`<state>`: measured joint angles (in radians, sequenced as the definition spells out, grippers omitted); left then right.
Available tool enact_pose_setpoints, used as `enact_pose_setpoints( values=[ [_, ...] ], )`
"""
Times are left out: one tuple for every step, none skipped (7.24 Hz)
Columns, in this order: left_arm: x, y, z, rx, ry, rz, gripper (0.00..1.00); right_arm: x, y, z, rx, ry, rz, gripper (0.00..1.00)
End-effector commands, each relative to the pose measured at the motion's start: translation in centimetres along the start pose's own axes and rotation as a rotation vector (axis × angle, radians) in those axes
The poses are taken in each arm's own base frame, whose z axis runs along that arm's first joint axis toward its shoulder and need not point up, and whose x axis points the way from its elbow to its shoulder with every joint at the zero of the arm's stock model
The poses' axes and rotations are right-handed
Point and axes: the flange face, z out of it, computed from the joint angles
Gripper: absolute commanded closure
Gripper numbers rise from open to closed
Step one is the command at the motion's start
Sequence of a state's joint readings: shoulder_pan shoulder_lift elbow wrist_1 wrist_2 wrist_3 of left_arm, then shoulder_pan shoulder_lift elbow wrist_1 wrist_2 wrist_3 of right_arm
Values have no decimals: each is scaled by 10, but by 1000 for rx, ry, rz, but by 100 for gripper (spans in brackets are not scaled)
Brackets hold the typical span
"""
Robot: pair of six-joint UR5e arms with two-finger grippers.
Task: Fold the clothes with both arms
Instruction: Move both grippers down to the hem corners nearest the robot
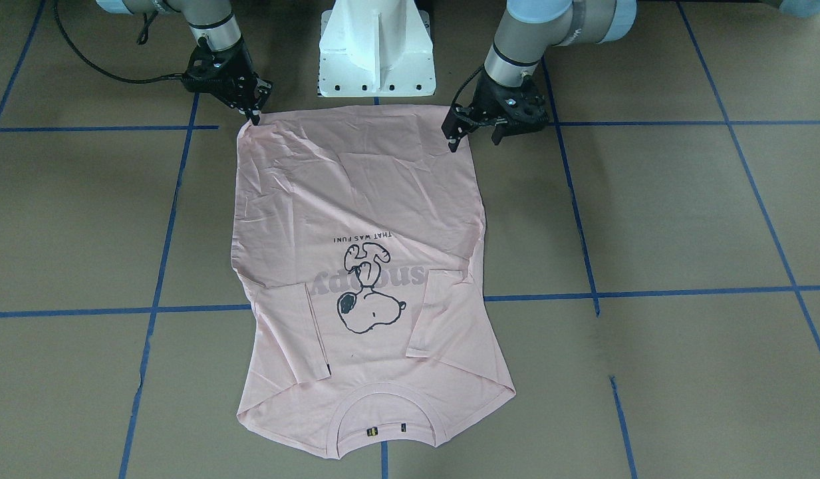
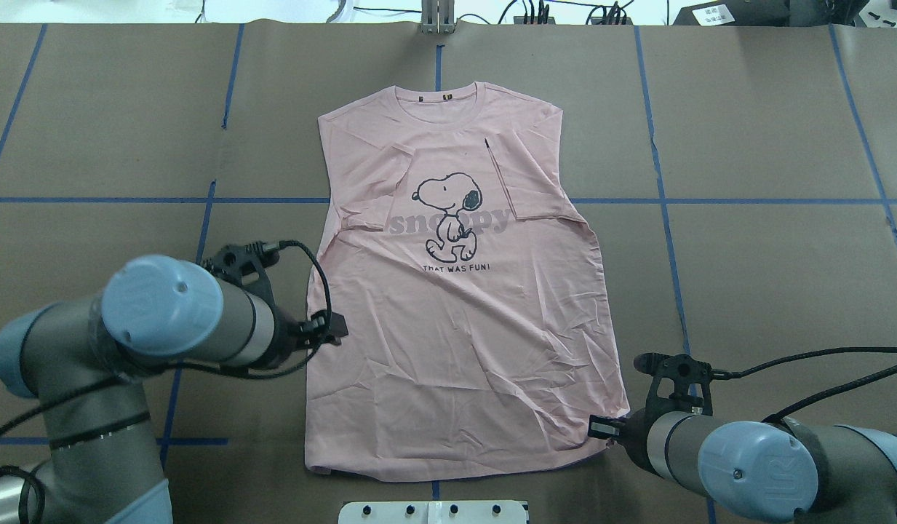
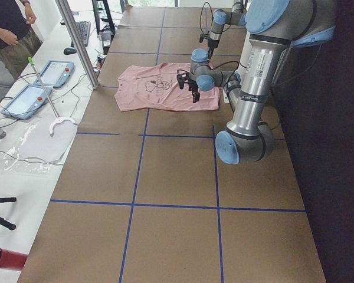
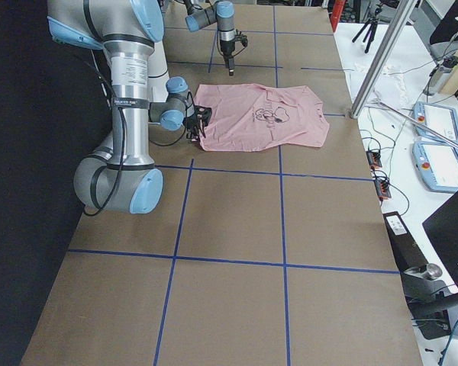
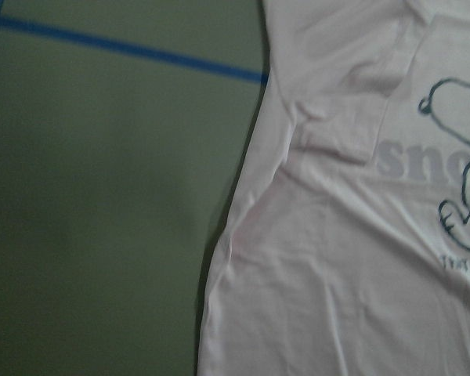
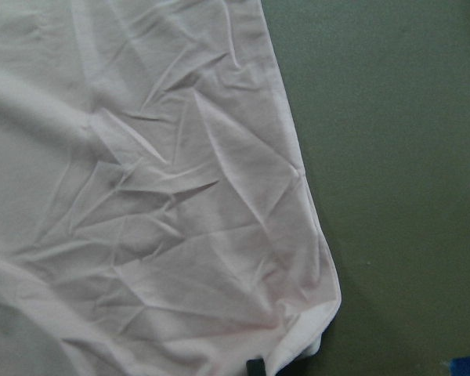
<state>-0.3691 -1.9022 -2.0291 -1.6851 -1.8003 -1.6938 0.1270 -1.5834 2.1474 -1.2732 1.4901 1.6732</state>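
One brown table point(image 2: 746, 276) carries the pink T-shirt point(image 2: 463, 349) flat at its middle, print up, hem toward the robot's edge. Left gripper point(image 1: 475, 138) hangs spread by one hem corner; right gripper point(image 1: 253, 116), clenched, touches the other

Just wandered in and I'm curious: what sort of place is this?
Probably a robotics lab: a left arm and right arm at a table gridded with blue tape, a pink T-shirt laid flat, control tablets alongside.
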Motion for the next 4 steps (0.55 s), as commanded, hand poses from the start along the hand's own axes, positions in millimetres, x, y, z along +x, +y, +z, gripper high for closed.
enact_pose_setpoints(
  values=[
    [-10,72,26,-10,-88,-132,8,-12,-6,-4,7,-25,10,100],
    [-13,78,34,-8,-105,-146,9,-16,-5,-4,7,-31,9,100],
    [-17,86,49,11,-127,-154,10,-16,-5,-4,7,-31,9,100],
    [-22,98,71,8,-163,-143,10,-16,-5,-4,7,-31,9,100]
  ],
)
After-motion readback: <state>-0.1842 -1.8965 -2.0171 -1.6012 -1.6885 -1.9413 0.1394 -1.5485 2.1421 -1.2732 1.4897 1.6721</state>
